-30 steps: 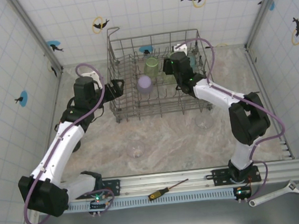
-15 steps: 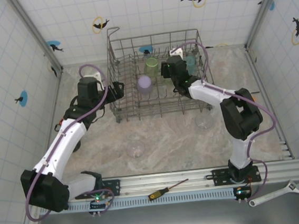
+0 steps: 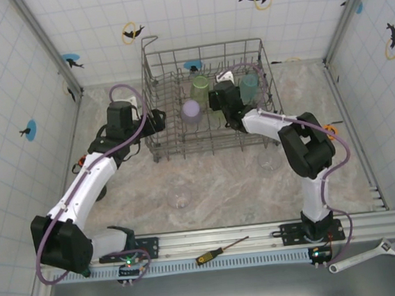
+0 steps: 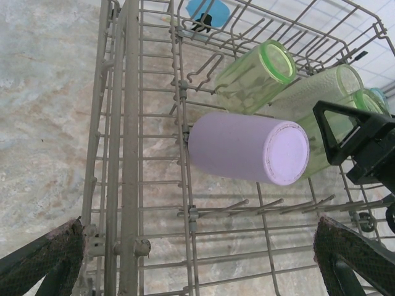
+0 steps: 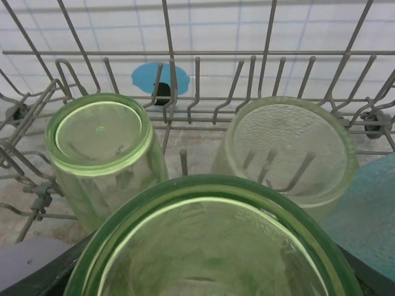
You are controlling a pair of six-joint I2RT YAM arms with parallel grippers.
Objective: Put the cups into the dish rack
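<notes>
- Dish rack [image 3: 205, 47]: a lavender cup [image 4: 247, 148], two pale green cups [image 5: 102, 132] and a teal cup [image 3: 249, 85] are lodged inside.
- A further green cup [image 5: 210, 246] is clasped by the right gripper [image 3: 219, 97] within the rack.
- Left gripper [image 4: 197, 256]: spread wide, empty, beside the rack wall.
- Two clear cups [image 3: 180, 196] stand on the table [image 3: 222, 187], not yet loaded.
</notes>
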